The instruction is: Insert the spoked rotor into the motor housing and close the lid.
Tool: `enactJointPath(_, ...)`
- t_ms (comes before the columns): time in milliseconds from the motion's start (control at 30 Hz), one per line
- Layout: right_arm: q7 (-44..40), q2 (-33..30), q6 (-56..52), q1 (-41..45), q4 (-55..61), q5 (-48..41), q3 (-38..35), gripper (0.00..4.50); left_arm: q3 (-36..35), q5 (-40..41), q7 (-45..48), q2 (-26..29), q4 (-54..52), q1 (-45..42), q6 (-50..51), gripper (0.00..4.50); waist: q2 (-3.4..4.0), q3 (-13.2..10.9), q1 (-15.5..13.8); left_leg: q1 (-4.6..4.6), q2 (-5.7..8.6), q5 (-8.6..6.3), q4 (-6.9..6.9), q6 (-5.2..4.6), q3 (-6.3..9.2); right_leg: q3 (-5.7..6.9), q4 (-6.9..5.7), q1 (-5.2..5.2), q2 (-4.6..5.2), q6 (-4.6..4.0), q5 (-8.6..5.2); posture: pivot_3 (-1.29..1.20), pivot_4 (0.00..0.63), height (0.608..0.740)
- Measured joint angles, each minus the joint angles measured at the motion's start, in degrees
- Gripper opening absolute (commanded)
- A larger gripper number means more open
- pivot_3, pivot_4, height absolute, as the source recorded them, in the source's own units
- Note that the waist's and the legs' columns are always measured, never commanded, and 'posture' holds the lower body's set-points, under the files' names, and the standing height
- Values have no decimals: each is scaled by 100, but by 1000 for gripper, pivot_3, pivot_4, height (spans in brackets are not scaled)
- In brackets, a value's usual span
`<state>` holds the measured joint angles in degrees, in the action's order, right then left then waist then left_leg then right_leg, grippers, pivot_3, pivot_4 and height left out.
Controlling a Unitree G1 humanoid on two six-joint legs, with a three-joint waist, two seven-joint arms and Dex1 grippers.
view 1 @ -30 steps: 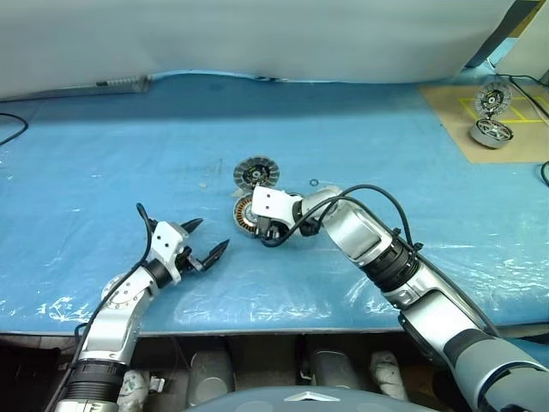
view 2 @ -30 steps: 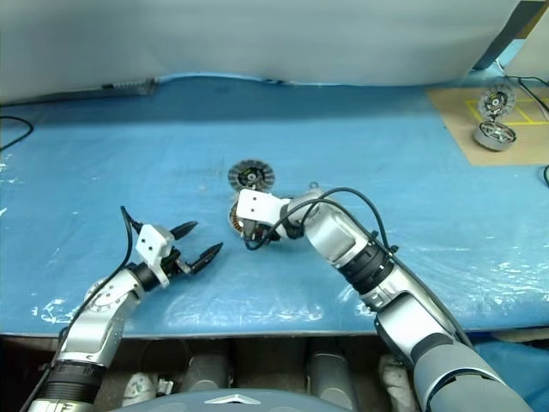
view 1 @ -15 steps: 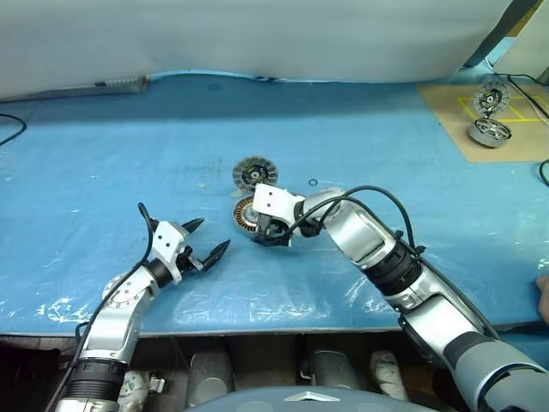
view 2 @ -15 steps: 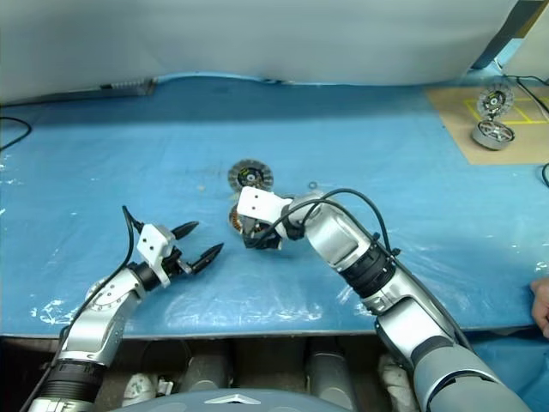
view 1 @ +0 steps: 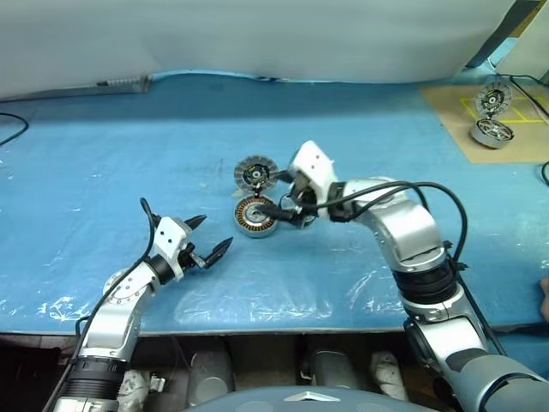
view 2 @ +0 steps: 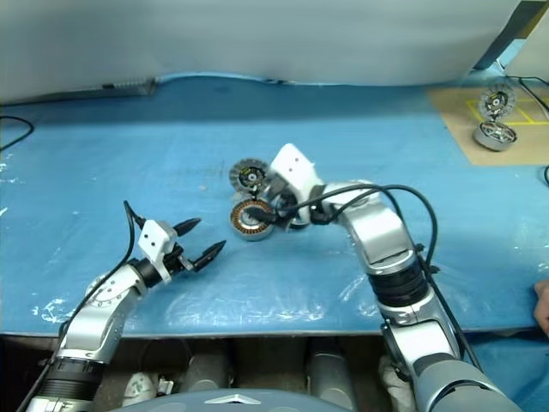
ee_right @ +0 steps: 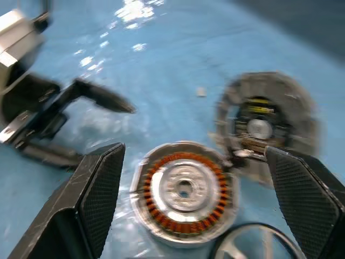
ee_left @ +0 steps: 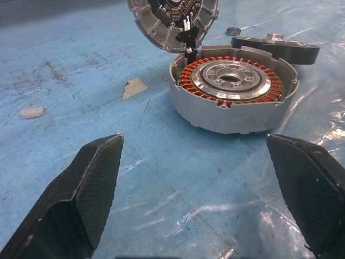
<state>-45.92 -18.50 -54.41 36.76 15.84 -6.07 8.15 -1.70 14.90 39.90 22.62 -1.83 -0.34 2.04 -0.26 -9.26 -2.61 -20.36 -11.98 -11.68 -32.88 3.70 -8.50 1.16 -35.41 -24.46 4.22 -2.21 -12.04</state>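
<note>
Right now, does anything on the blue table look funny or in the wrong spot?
Yes. The lid stands tilted up behind the housing instead of lying on it. The rotor lies on the sheet beside the housing, not inside.

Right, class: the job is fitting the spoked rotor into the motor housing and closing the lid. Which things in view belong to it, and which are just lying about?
Belong to the job:
- motor housing
- lid
- spoked rotor
- right hand, open
- left hand, open

Just lying about:
- second motor and its part on the brown mat
- small ring
- paper scrap
</note>
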Motion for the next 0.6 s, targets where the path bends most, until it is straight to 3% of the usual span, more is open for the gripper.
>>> enactJointPath(67,389,-98,45,4,-357,50,-317,4392,-7,1,15,7,21,-6,-25,4500,0,0,2,5,1,0,2,0,-2,-1,0,2,0,0,0,0,150,740)
enactJointPath(233,1234,-277,1009,31,-1813,541,-329,4392,-12,-10,132,20,368,-82,-216,4500,1,0,38,11,3,1,13,1,-8,-5,2,0,-1,-2,-1,0,150,740)
enactJointPath(600,2193,348,3025,1019,-5101,725,-347,4392,-8,-62,230,-41,747,-78,-608,4500,2,-1,32,8,2,0,16,1,-11,-3,4,-3,0,-7,-4,0,150,740)
